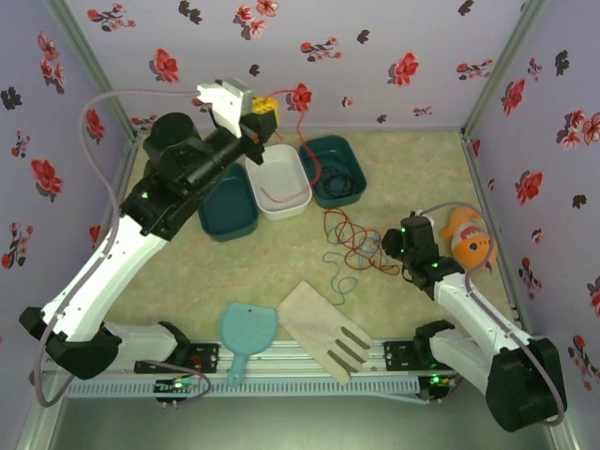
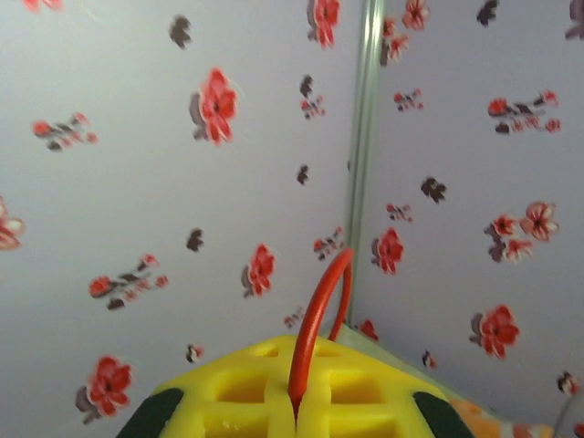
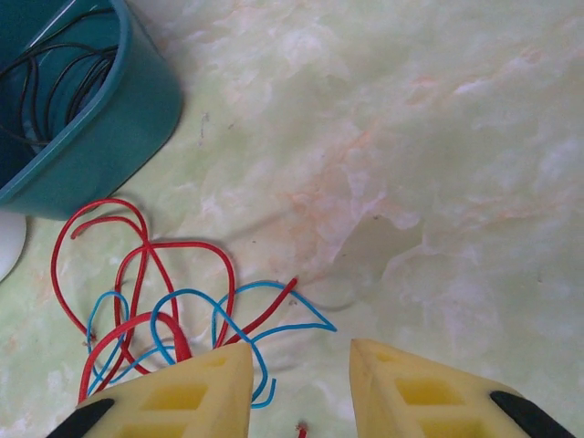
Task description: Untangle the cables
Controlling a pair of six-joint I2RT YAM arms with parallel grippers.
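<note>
My left gripper [image 1: 263, 111] is raised high at the back wall, shut on the red cable [image 2: 315, 328], which loops up out of the closed yellow fingertips. From there the red strand [image 1: 305, 155] hangs down over the tubs, apart from a red tangle [image 1: 352, 236] on the table. The teal-blue cable [image 1: 341, 272] lies looped in front of it and crosses its red cable [image 3: 137, 265]. The black cable [image 3: 55, 82] is coiled inside the right teal tub [image 3: 100, 137]. My right gripper [image 3: 301, 370] hovers low at the tangle's right edge, open, with the blue cable [image 3: 265, 319] by its left finger and nothing between the fingers.
A white tub [image 1: 278, 183] stands between two teal tubs [image 1: 228, 208] [image 1: 333, 169] at the back. A light-blue scoop [image 1: 246, 333] and a wooden spatula [image 1: 323, 328] lie near the front rail. An orange plush toy [image 1: 467, 239] sits right of my right arm.
</note>
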